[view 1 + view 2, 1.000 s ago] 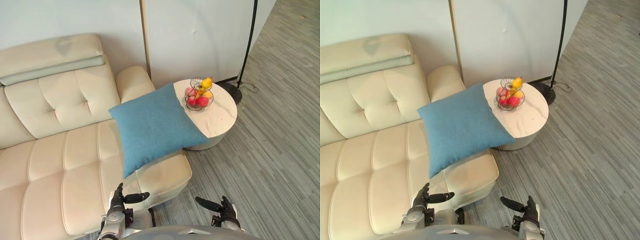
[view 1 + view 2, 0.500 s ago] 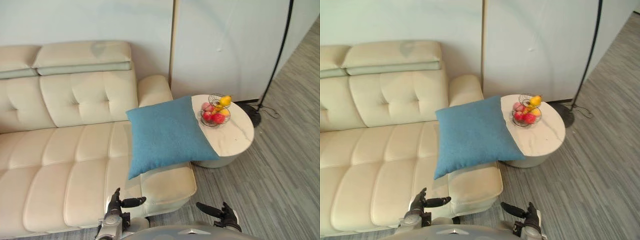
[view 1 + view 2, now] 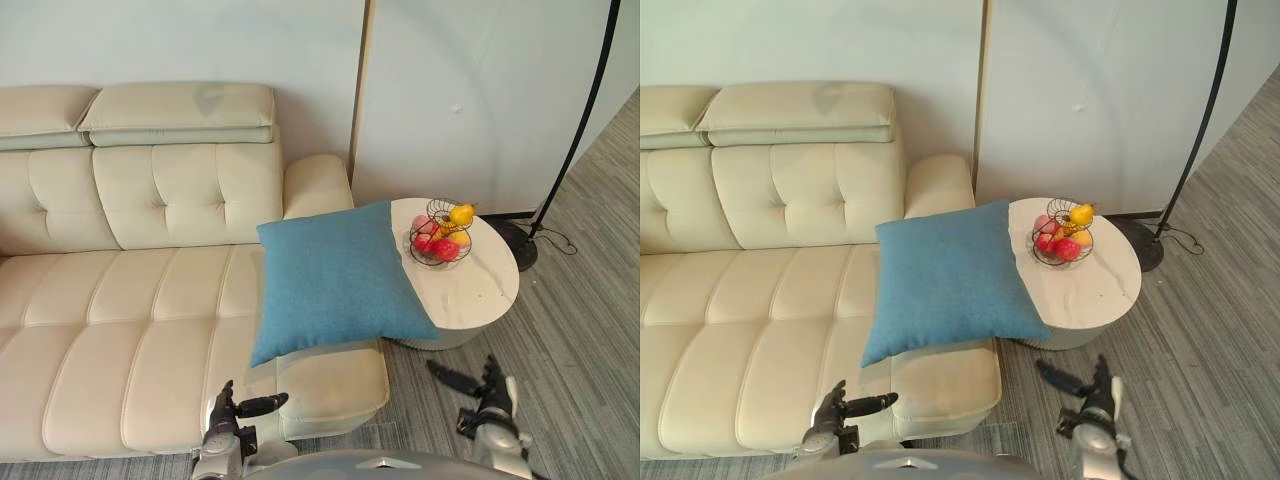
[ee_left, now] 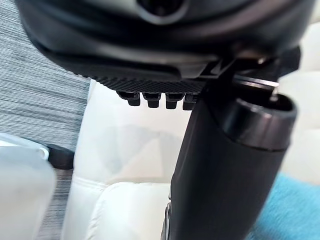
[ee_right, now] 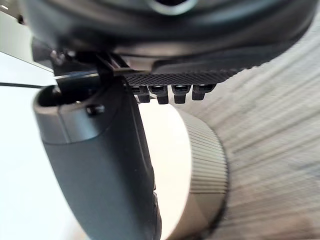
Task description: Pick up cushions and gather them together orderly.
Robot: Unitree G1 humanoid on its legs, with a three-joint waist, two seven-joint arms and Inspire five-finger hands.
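A blue square cushion (image 3: pixel 335 280) lies tilted across the right end of the cream sofa (image 3: pixel 130 320), with one corner resting on the round white side table (image 3: pixel 480 290). Low in front of the sofa's front edge is my left hand (image 3: pixel 225 412), open and empty, its thumb pointing toward the seat. In its wrist view the left hand (image 4: pixel 225 175) shows the sofa past it and a corner of the blue cushion (image 4: pixel 295 210). Over the grey floor below the table, my right hand (image 3: pixel 490 388) is open and empty. Its wrist view shows the right hand (image 5: pixel 105 170) beside the table's side (image 5: pixel 202 165).
A wire basket of fruit (image 3: pixel 440 232) stands on the side table. A floor lamp's black pole (image 3: pixel 585 110) and base (image 3: pixel 520 245) stand behind the table by the wall. Grey floor lies to the right of the sofa.
The camera has swung, bringing more of the sofa into view. My right hand has risen and moved out to the right. The cushion keeps its place on the sofa and table.
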